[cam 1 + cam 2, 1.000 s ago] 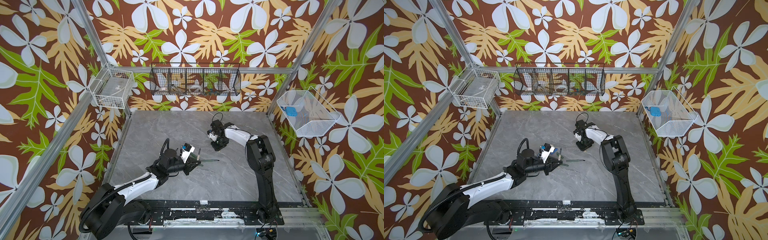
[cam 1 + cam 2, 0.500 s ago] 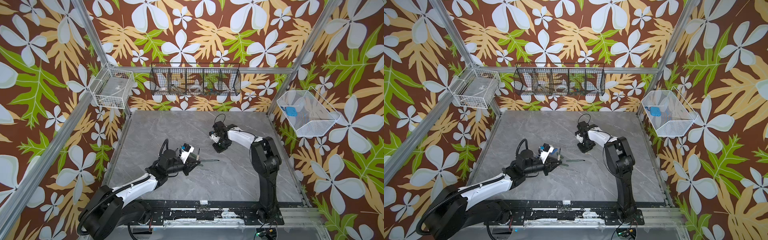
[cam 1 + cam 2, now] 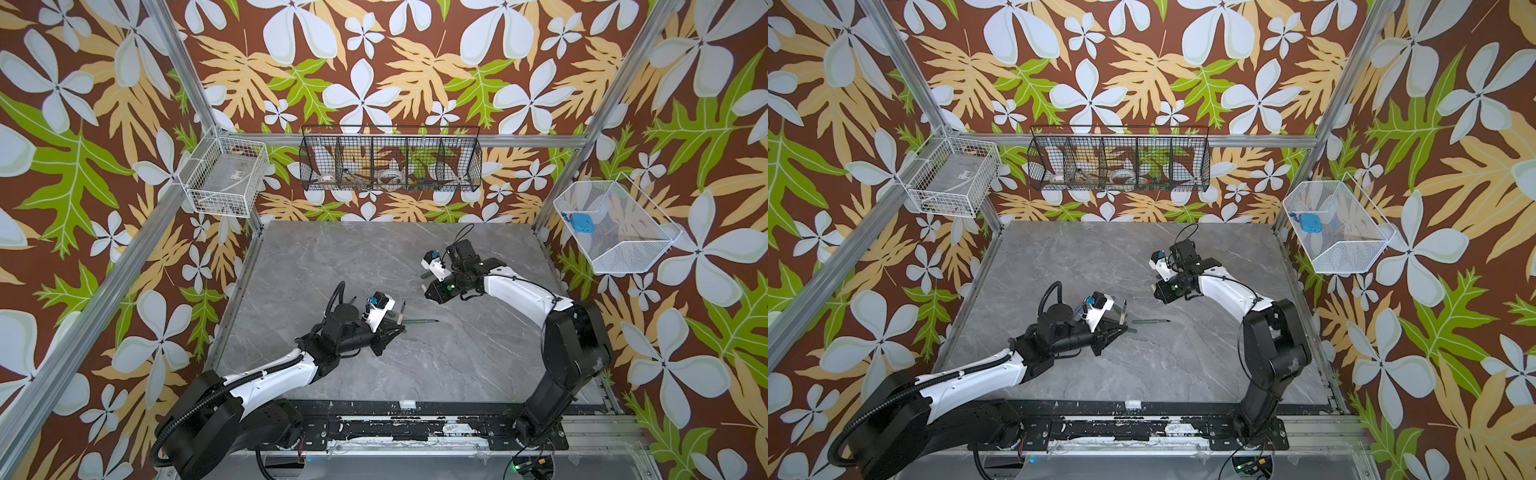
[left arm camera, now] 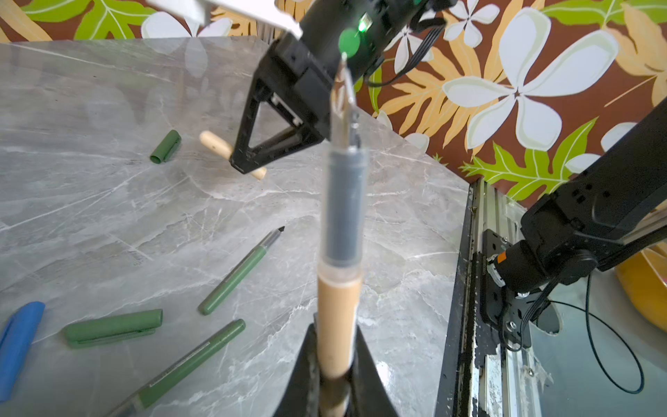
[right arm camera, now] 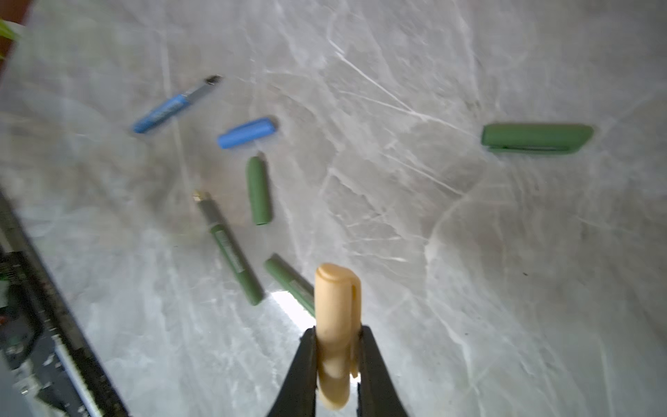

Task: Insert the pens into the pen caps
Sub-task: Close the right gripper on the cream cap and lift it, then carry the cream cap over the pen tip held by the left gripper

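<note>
Tan pen [image 4: 339, 289] is clamped in the left gripper [image 4: 335, 334], jaws closed on its barrel, tip projecting ahead. Tan cap [image 5: 335, 299] is pinched between the right gripper [image 5: 337, 332] jaws, protruding forward.

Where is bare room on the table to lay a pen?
Bare: the back strip of the table below the black wire basket, and the front, between the green pen and the front rail. Crowded: around the left claw.

1 of the pens on the table [image 3: 332, 257], just right of left claw [image 3: 397, 328], before right claw [image 3: 428, 291]
</note>
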Controlling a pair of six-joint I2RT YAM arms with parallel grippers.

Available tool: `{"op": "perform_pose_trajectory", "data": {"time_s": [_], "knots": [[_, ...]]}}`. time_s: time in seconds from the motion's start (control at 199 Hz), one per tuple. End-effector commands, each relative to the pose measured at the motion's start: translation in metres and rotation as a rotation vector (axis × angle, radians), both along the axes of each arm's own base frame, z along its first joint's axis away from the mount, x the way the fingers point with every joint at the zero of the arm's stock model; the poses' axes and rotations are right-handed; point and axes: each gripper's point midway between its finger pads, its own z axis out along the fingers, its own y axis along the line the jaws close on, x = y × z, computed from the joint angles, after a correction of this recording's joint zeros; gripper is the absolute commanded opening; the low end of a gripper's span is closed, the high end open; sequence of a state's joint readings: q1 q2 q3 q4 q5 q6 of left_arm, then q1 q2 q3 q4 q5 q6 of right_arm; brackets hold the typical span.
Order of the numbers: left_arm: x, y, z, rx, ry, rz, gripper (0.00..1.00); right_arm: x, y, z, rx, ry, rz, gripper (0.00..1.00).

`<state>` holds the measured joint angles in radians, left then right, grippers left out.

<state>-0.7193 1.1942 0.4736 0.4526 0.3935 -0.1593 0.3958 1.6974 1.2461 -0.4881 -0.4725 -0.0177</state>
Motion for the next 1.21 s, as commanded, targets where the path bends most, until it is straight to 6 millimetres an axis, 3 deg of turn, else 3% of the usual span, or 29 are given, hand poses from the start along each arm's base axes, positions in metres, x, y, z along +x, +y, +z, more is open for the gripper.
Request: {"op": "perform_pose_trajectory", "data": {"time_s": [0.0,0.105,0.367,0.542,0.778,0.919,1.065,1.2], "knots": [[0.009,0.001,-0.002,0.032,-0.036,0.049,0.0,-0.003,0.027,0.048,0.237,-0.137,0.065,0.16],[0.008,0.002,0.003,-0.011,-0.047,0.053,0.0,-0.014,0.03,0.079,0.371,-0.236,0.057,0.16],[0.011,0.021,0.017,-0.048,-0.128,0.152,0.0,-0.034,0.033,0.123,0.575,-0.375,-0.011,0.16],[0.011,0.032,0.028,-0.074,-0.175,0.2,0.0,-0.059,0.061,0.16,0.683,-0.488,0.032,0.17],[0.006,0.043,0.042,-0.112,-0.224,0.23,0.0,-0.076,0.074,0.195,0.777,-0.539,0.075,0.18],[0.003,0.046,0.047,-0.131,-0.24,0.231,0.0,-0.092,0.094,0.211,0.767,-0.563,0.134,0.18],[0.001,0.05,0.051,-0.154,-0.254,0.242,0.0,-0.107,0.109,0.222,0.76,-0.583,0.196,0.18],[-0.001,0.055,0.056,-0.17,-0.272,0.258,0.0,-0.109,0.112,0.223,0.757,-0.596,0.203,0.18]]}}
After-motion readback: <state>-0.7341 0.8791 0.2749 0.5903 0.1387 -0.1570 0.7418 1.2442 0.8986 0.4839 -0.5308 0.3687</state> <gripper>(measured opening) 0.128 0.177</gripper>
